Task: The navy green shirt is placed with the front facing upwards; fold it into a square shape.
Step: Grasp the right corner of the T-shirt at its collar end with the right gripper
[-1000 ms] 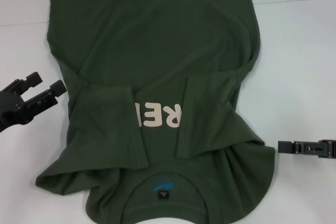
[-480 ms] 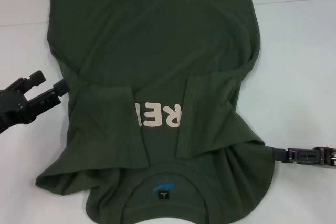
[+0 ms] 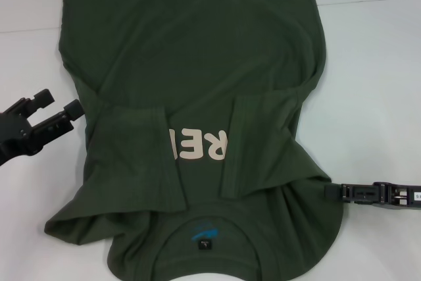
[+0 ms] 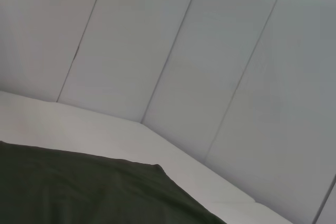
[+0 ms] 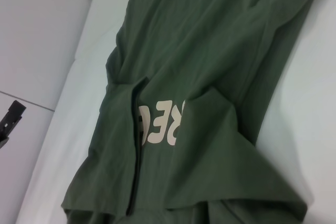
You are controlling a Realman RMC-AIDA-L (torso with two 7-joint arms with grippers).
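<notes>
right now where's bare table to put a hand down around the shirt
Bare white table lies on the right of the navy green shirt, beyond the right gripper at the shirt's edge. On the left, bare patches lie beyond and nearer than the left gripper, whose jaws are open. The middle is covered by cloth.

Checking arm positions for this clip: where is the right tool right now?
In the head view the right tool lies low at the right side, its tip meeting the shirt at the edge of the shoulder fold, while the left tool sits open just off the left side.
</notes>
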